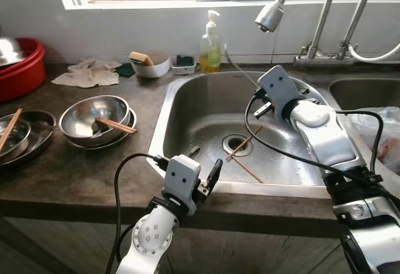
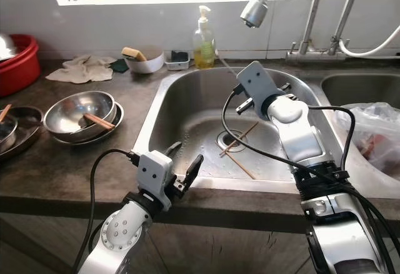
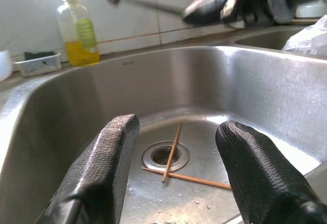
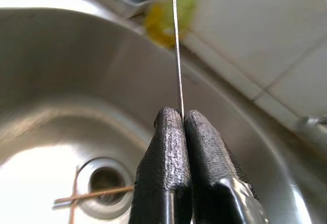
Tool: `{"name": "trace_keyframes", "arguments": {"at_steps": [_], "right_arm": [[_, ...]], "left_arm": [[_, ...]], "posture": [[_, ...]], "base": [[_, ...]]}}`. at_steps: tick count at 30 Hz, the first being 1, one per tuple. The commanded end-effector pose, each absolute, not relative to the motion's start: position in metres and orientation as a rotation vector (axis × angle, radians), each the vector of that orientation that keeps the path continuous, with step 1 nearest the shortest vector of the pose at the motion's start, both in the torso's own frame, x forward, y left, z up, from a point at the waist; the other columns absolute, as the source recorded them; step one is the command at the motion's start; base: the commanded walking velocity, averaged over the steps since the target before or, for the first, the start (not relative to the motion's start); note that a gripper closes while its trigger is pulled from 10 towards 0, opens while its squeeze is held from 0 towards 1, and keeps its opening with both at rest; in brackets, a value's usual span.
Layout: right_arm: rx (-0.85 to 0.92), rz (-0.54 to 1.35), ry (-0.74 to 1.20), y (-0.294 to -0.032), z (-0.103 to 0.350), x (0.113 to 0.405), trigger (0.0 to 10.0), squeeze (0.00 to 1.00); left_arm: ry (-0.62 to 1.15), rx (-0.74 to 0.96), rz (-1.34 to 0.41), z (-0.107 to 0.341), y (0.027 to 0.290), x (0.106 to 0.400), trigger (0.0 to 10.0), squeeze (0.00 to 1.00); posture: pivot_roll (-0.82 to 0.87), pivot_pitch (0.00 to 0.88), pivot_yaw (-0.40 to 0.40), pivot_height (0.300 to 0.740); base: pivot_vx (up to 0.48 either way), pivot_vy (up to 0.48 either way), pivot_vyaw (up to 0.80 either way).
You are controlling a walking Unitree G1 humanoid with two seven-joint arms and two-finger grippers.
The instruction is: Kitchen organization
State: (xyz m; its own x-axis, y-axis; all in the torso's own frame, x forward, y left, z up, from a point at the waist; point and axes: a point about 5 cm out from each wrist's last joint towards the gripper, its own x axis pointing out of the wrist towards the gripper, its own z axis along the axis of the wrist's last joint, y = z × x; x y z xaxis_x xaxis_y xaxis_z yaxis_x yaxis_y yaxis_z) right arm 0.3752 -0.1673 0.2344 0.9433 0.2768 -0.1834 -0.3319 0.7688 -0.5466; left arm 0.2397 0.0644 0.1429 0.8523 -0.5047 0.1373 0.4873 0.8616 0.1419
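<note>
Two wooden chopsticks (image 1: 245, 159) lie crossed by the drain on the floor of the steel sink (image 1: 187, 92). My right gripper (image 4: 179, 124) hovers over the sink's back half, shut on the thin handle of a metal utensil (image 1: 239, 66) that points up toward the soap bottle (image 1: 210, 47). My left gripper (image 1: 205, 166) is open at the sink's front rim, aimed into the basin; its fingers (image 3: 102, 168) frame the chopsticks (image 3: 173, 155) and hold nothing.
Stacked steel bowls (image 1: 97, 119) with a chopstick stand on the counter to the left, beside more dishes (image 1: 22, 133) and a red basin (image 1: 24, 67). A white bowl with sponge (image 1: 151, 64), cloth (image 1: 87, 72), spray faucet (image 1: 270, 16) and plastic bag (image 1: 381, 133) are around.
</note>
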Motion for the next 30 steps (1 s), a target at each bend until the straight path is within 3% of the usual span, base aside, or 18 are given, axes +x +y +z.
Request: {"name": "trace_keyframes", "arguments": {"at_steps": [1, 4, 9, 20, 21, 22, 30], "right_arm": [[-0.637, 0.342, 0.115, -0.169, 0.234, 0.378, 10.0, 0.0], [-0.688, 0.448, 0.284, -0.171, 0.206, 0.379, 10.0, 0.0], [-0.732, 0.494, 0.359, -0.174, 0.193, 0.376, 10.0, 0.0], [-0.769, 0.446, 0.495, -0.195, 0.167, 0.374, 10.0, 0.0], [-0.768, 0.442, 0.496, -0.195, 0.167, 0.374, 10.0, 0.35], [-0.767, 0.441, 0.495, -0.195, 0.167, 0.375, 10.0, 1.0], [-0.755, 0.43, 0.451, -0.191, 0.17, 0.376, 10.0, 1.0]], "left_arm": [[-0.176, 0.111, -0.517, 0.146, 0.065, 0.238, 10.0, 0.0], [-0.167, 0.109, -0.518, 0.145, 0.064, 0.233, 10.0, 0.0], [-0.161, 0.105, -0.519, 0.145, 0.063, 0.229, 10.0, 0.0], [-0.138, 0.101, -0.515, 0.145, 0.067, 0.22, 10.0, 0.0], [-0.136, 0.103, -0.518, 0.145, 0.067, 0.22, 10.0, 0.0], [-0.136, 0.102, -0.52, 0.145, 0.066, 0.22, 10.0, 0.0], [-0.138, 0.104, -0.515, 0.145, 0.066, 0.221, 10.0, 0.0]], "posture": [[0.1, 0.085, 0.006, 0.74], [0.11, 0.107, 0.001, 0.74], [0.12, 0.12, -0.002, 0.74], [0.14, 0.147, -0.003, 0.74], [0.14, 0.152, 0.002, 0.74], [0.14, 0.152, 0.002, 0.74], [0.14, 0.135, -0.006, 0.74]], "base": [[0.0, 0.0, 0.0], [0.0, 0.0, 0.0], [0.0, 0.0, 0.0], [0.0, 0.0, 0.0], [0.0, 0.0, 0.0], [0.0, 0.0, 0.0], [0.0, 0.0, 0.0]]}}
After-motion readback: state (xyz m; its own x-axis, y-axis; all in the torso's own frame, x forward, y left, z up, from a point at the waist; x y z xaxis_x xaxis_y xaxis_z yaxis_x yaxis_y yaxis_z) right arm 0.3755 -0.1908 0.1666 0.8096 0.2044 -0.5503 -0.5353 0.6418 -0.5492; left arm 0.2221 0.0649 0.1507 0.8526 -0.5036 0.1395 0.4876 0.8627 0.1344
